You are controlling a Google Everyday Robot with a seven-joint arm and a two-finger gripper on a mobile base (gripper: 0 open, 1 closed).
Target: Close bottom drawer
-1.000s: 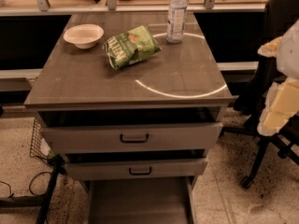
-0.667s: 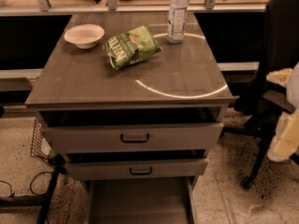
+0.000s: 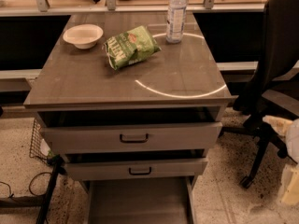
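Observation:
The grey cabinet (image 3: 131, 83) has three drawers. The bottom drawer (image 3: 138, 202) is pulled far out. Its plain grey floor shows at the bottom edge of the camera view, and its front is cut off below. The middle drawer (image 3: 135, 168) and the top drawer (image 3: 133, 136), each with a black handle, stand slightly open. My gripper (image 3: 292, 181) is a cream shape at the far right edge, low beside the office chair, well to the right of the cabinet and apart from the drawers.
On the cabinet top stand a white bowl (image 3: 83, 35), a green chip bag (image 3: 131, 46) and a water bottle (image 3: 176, 14). A black office chair (image 3: 275, 69) stands to the right. A wire basket (image 3: 38, 141) and cables (image 3: 28, 190) lie at the left.
My arm has dropped lower and moved right, now mostly out of view at the right edge. The view of the cabinet has not changed. The drawers have not moved.

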